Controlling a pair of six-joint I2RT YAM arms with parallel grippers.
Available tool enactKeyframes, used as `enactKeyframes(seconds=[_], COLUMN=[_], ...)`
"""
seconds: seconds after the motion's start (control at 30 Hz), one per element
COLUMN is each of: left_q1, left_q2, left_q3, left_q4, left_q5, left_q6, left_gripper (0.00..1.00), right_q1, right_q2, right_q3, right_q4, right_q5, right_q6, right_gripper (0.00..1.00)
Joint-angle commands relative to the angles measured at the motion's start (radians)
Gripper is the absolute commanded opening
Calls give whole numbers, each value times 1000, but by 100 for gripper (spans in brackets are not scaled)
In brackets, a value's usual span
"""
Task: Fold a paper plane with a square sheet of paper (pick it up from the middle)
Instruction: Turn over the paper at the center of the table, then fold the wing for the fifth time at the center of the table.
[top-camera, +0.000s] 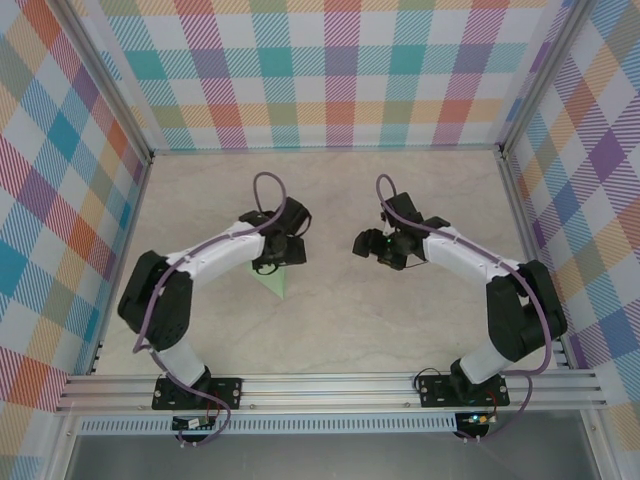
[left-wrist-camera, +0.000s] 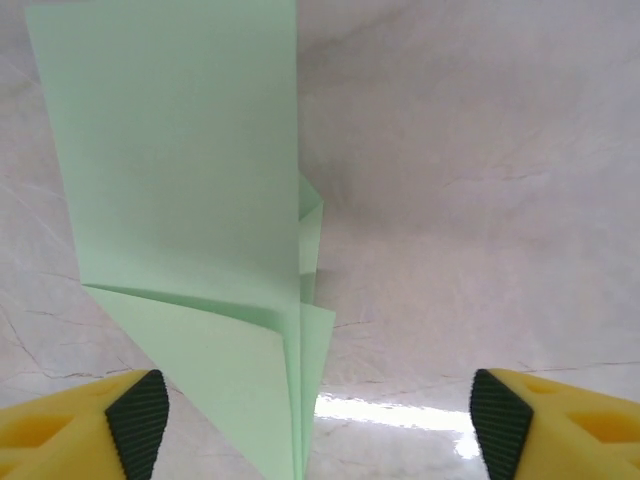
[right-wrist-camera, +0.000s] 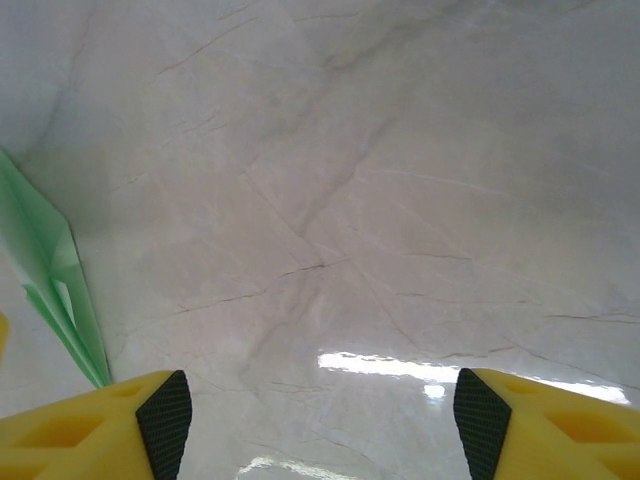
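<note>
From above, two arms reach inward over one marbled table ringed by plaid walls. The left gripper hangs over the one plane, a pale green wedge lying flat on the table, left of centre, its point towards the near edge. Most of the plane is hidden under that gripper. The right gripper hangs beside it to the right, apart from the paper; from this height I cannot tell how either pair of jaws stands.

The left wrist camera shows the left gripper with its two yellow, black-padded fingers spread wide and nothing clamped. The plane lies on the table below, its layered folds and long centre crease running down between the fingers, nearer the left one and clear of both pads.

The right wrist camera shows the right gripper spread wide as well, two fingers with bare table between them. A sliver of the plane lies at the left edge, outside the jaws.
</note>
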Motion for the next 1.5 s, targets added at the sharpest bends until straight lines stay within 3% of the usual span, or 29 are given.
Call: enactKeyframes(seconds=[0.0,0.2,0.47,0.6,0.93,1.17,1.47], left_q1=[82,232,413,458,462,462,459], left_q2=[-99,-216,-365,-411,-408,-405,-424], left_q3=[-66,-191,-330,-368,-389,-391,-420], left_q4=[52,63,51,48,54,71,128], left_q5=[90,76,74,91,128,181,302], left_q6=[-10,-40,-74,-71,-51,-20,35], left_gripper=[87,95,100,100,100,100,100], right_q1=[97,302,438,441,435,398,289], right_q2=[54,213,446,541,674,624,397], right_q3=[39,172,423,513,634,524,236], right_q4=[57,132,134,116,8,-42,-51], right_q5=[-13,-16,-56,-81,-42,-83,-164], right_q6=[20,70,83,98,35,-167,-528], right_gripper=[65,43,31,27,25,25,26])
